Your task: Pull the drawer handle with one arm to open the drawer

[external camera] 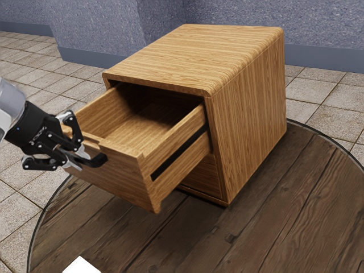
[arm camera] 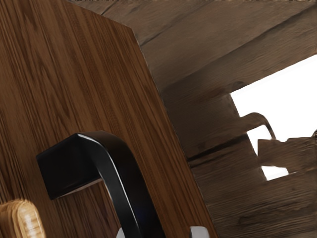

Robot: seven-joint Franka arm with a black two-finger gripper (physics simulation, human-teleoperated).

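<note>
Black two-finger gripper (external camera: 79, 158): at black bar handle (arm camera: 84, 161) on light wooden drawer (external camera: 122, 176); grip state cannot be told; pull runs straight away from wood-grain cabinet (external camera: 250, 108).

Soft, even light falls from above in the exterior view. The cabinet's (external camera: 227, 51) top is its brightest face, the drawer's (external camera: 133, 133) inside darkens toward the back under the overhang, and a faint, soft-edged shadow lies on the table (external camera: 284, 227) beneath both. In the wrist view the drawer front reads a darker, warmer brown, the black handle (arm camera: 116, 163) carries a pale sheen along its bend, and flat white patches (arm camera: 282, 94) burn out beyond the table's planks.
</note>
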